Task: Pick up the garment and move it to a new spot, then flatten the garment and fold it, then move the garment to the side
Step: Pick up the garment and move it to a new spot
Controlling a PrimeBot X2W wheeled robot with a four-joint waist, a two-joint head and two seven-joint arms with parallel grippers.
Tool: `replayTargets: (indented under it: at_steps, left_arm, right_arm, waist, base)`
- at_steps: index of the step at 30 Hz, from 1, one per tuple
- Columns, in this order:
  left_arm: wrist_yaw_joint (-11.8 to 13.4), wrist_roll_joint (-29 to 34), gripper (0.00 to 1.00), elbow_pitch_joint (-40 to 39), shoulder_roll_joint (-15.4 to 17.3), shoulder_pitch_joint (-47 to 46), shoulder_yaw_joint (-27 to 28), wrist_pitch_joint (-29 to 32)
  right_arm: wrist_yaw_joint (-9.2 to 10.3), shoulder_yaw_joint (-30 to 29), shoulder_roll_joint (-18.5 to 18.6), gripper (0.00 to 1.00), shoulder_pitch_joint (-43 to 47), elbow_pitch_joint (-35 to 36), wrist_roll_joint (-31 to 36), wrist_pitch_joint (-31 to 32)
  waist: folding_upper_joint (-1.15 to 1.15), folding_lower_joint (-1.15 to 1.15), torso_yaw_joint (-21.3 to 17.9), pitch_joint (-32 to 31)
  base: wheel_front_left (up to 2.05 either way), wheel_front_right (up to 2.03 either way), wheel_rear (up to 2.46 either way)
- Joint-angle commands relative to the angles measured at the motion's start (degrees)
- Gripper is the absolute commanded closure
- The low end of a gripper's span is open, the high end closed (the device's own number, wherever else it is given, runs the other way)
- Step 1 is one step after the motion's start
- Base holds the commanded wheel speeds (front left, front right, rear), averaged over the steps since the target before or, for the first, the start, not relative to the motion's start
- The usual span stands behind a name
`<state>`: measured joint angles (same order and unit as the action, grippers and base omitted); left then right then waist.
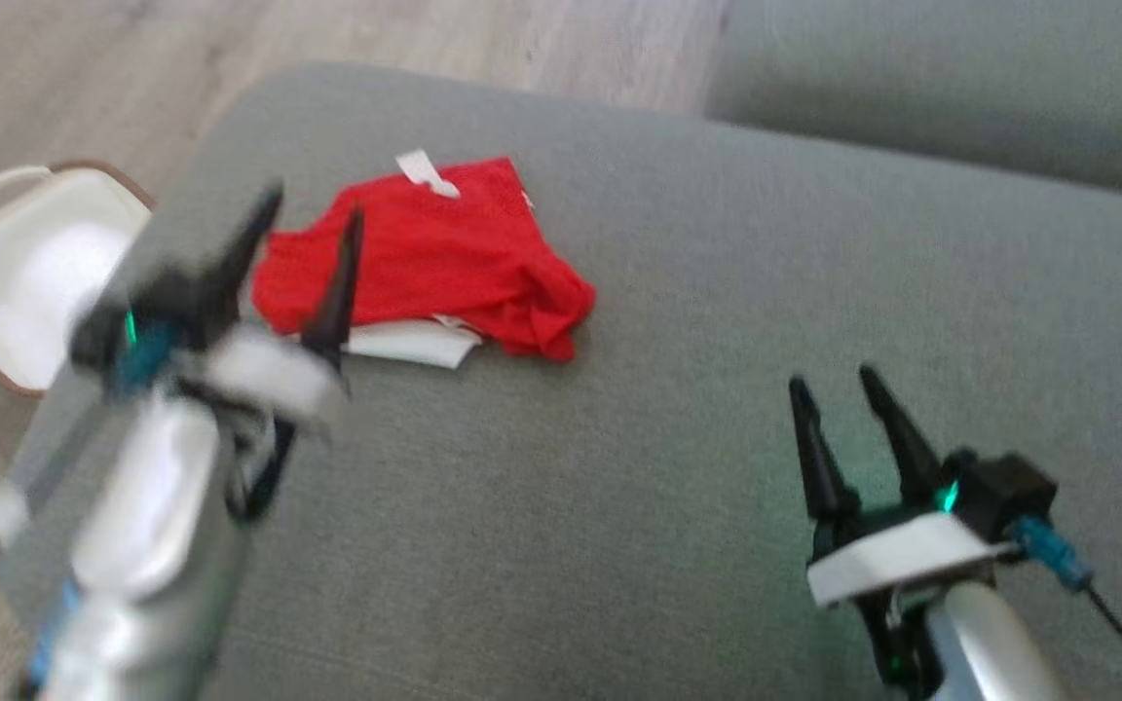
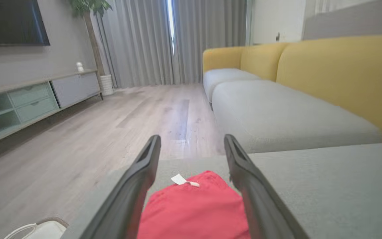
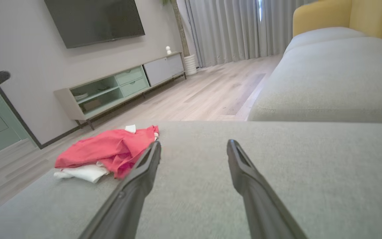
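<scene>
Garment [image 1: 444,253], red, lies crumpled on the grey sofa cushion [image 1: 619,487]; blurred left hand [image 1: 316,202], fingers wide, hangs at its left edge, right hand [image 1: 832,380], also wide and empty, well apart. Left wrist view crops its near part; right wrist view shows a white layer [image 3: 85,172] beneath.
</scene>
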<state>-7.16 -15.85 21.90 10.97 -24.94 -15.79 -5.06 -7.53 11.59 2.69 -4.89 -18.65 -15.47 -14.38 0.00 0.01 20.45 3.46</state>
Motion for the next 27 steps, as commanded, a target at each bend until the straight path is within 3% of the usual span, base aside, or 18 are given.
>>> replayTargets:
  at_steps: [1,4,5,13,20,27]
  left_arm:
    - [-0.3,-0.5,0.00,-0.9,2.2,-5.5,0.6,1.3]
    - [-0.3,-4.3,0.00,3.5,5.6,-14.9,-4.2,8.1]
    - [-0.3,-8.2,0.00,6.9,7.5,-20.2,-7.1,13.0]
    - [-0.3,-22.0,0.00,14.6,15.2,-32.1,-18.0,28.9]
    - [-0.3,-25.8,0.00,22.3,19.2,-35.8,-21.0,32.6]
    - [-0.3,-28.7,0.00,29.2,19.1,-36.2,-22.5,36.4]
  right_arm:
    - [0.04,0.9,0.2,0.00,-3.4,2.5,0.8,-0.6]
    - [0.04,0.0,0.2,0.00,-5.3,4.4,2.0,-0.4]
    - [0.04,-0.2,0.2,0.00,-6.7,5.8,2.4,-0.1]
    - [0.04,-0.1,0.2,0.00,-10.3,11.2,2.7,0.4]
    - [0.04,-0.3,0.2,0.00,-11.1,13.1,2.5,0.4]
    - [0.04,-0.9,0.2,0.00,-11.1,13.6,2.6,0.2]
  waist:
    - [0.00,-0.01,-3.0,4.5]
    - [0.00,-0.01,-5.3,8.5]
    - [0.00,-0.01,-7.2,10.9]
    - [0.00,-0.01,-14.2,17.8]
    - [0.00,-0.01,-18.0,20.9]
    - [0.00,-0.01,-19.3,22.0]
  base:
    - [0.00,0.00,0.00]
    - [0.00,0.00,0.00]
    - [0.00,0.00,0.00]
    - [0.00,0.00,0.00]
    - [0.00,0.00,0.00]
    - [0.00,0.00,0.00]
